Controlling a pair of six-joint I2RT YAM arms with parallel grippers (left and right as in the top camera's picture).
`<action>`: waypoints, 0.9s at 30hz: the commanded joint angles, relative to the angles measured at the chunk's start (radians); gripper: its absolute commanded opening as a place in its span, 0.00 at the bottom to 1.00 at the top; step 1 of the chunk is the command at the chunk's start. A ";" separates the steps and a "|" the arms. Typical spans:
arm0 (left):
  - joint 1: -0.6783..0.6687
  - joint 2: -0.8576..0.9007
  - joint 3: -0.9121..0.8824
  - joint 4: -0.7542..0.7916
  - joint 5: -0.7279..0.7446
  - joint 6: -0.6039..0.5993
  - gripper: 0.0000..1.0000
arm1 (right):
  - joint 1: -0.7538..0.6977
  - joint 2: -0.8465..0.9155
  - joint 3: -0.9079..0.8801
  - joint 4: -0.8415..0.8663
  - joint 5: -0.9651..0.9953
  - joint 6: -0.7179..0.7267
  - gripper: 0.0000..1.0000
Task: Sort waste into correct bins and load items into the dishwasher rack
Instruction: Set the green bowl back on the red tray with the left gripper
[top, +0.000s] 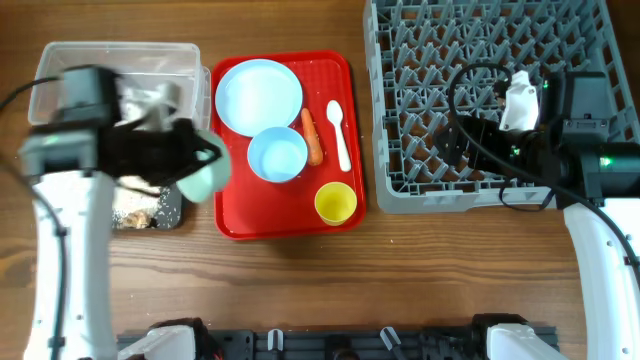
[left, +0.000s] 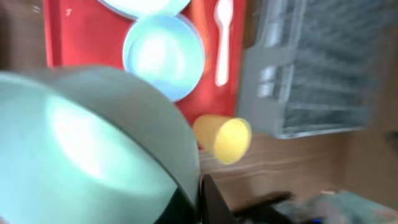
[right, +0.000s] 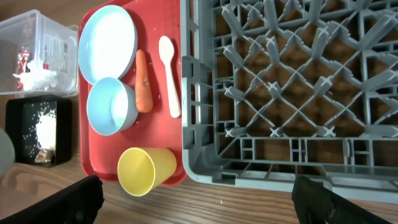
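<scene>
Left gripper (top: 200, 158) grips the pale green bowl (top: 207, 183) beside the red tray (top: 235, 218); right gripper (right: 200, 202) hangs splayed above the dishwasher rack (top: 420, 192)

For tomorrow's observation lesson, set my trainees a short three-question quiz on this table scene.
1. True or false: the dishwasher rack holds no dishes.
2. What lies between the light blue bowl and the white spoon? A carrot, B fork, C banana.
3. Fill in: the left pincer grips the ___ bowl.
Key: 1 true; 2 A, the carrot; 3 pale green bowl.
</scene>
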 joint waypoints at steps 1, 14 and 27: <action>-0.304 0.051 0.000 0.005 -0.446 -0.277 0.04 | -0.001 0.008 0.018 -0.013 0.011 -0.011 1.00; -0.710 0.507 -0.108 0.207 -0.728 -0.412 0.04 | -0.001 0.008 0.018 -0.019 0.011 -0.036 1.00; -0.710 0.388 0.073 0.127 -0.723 -0.409 0.64 | -0.002 0.008 0.018 -0.014 0.011 -0.035 1.00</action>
